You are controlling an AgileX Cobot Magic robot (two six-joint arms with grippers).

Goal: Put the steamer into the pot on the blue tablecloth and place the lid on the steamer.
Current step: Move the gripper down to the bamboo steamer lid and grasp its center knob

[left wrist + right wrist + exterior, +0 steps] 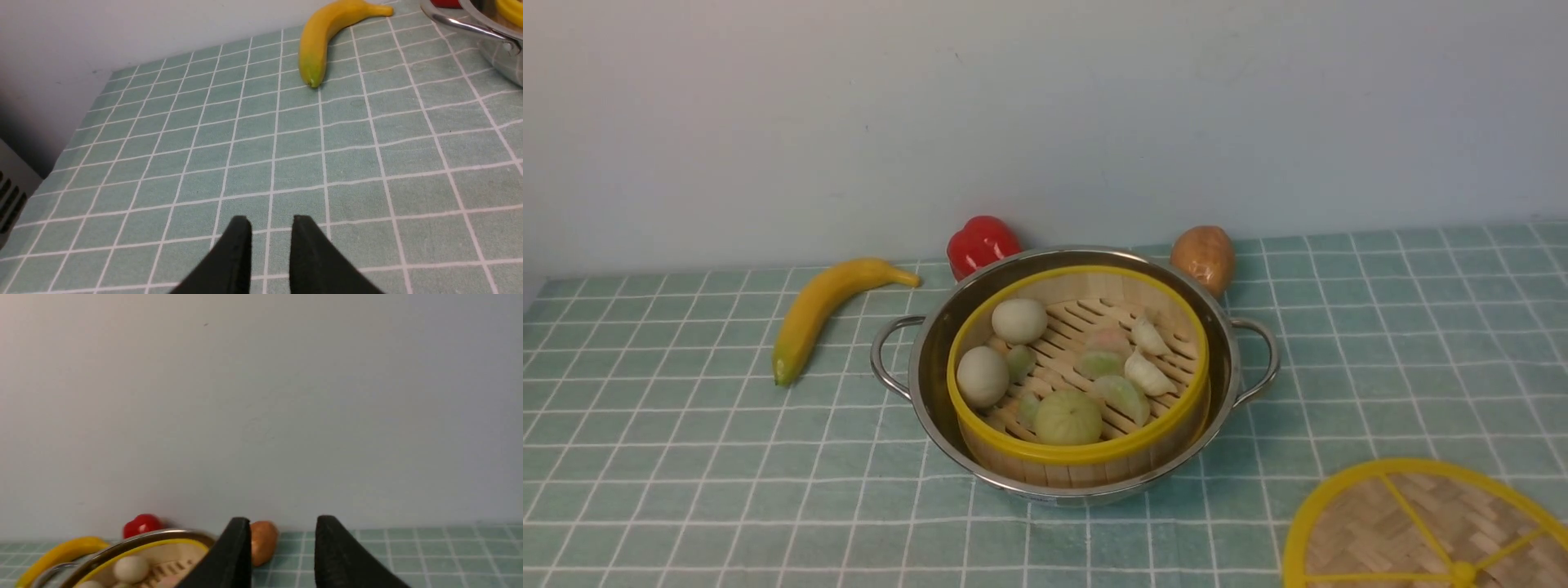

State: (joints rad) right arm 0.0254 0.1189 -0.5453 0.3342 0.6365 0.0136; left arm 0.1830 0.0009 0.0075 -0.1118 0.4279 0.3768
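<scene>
The left gripper (271, 223) is hanging low over the tablecloth (204, 143) with its jaws parted and nothing between them, only bare checked cloth showing through the gap. A banana (322, 36) is lying well beyond it, and past that the side of the pot (504, 61), with one looped handle, is edging into view. The right gripper (283, 522) is likewise standing released and empty, pointing toward the back wall, with a potato (263, 541) showing far off beside one jaw. Out from both, in the front view, the steamer (1086, 452) is sitting upright inside the pot on the cloth, its buns and dumplings (1066, 416) lying on the slats (so the first half of the job looks finished). The lid (1388, 523) is lying flat on the cloth on the robot's right, well apart from the pot and partly cut off by the frame edge. Covering the steamer is what is remaining, and the right arm seems the better placed for it.
</scene>
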